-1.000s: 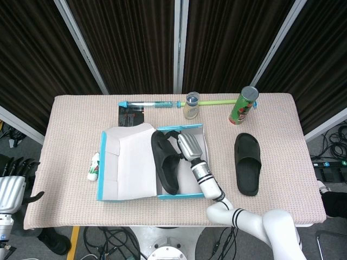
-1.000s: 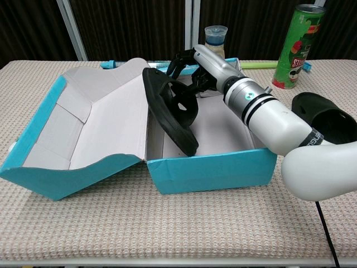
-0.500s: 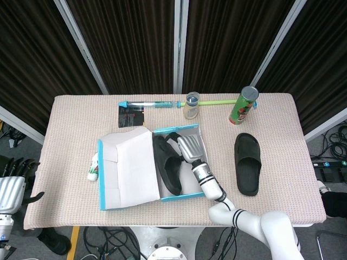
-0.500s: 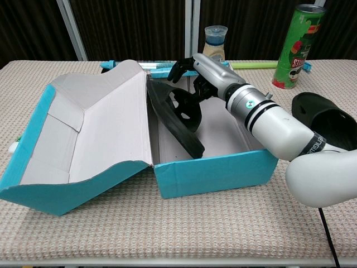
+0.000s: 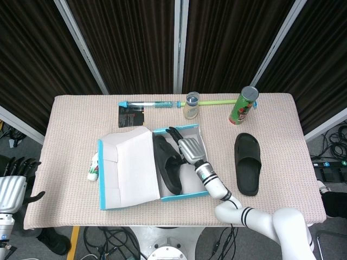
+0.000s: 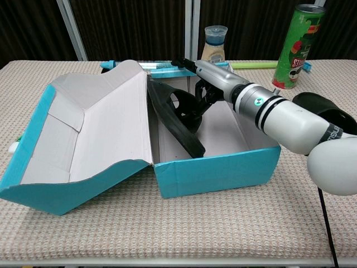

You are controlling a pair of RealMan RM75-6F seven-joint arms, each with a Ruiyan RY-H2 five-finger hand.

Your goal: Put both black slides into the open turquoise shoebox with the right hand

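One black slide (image 5: 165, 162) (image 6: 175, 120) stands on its edge inside the open turquoise shoebox (image 5: 184, 196) (image 6: 217, 170), leaning toward the raised lid (image 5: 130, 168). My right hand (image 5: 190, 147) (image 6: 215, 81) reaches into the box beside it, fingers spread; some dark fingertips (image 6: 198, 106) still touch the strap, with no firm grip visible. The second black slide (image 5: 248, 163) (image 6: 329, 120) lies flat on the table right of the box. My left hand (image 5: 11, 184) hangs off the table's left edge, empty, fingers apart.
A green can (image 5: 244, 105) (image 6: 295, 47), a small bottle (image 5: 191, 105) (image 6: 215, 42), a long clear tube with blue ends (image 5: 149, 104) and a green stick (image 5: 219, 101) line the far edge. A black card (image 5: 132, 115) lies behind the lid, and a white tube (image 5: 94, 166) lies left of the box.
The box slid and its lid rose a second ago. The slide settled lower inside, and my right hand loosened its hold and drew slightly right. The left hand stayed still.
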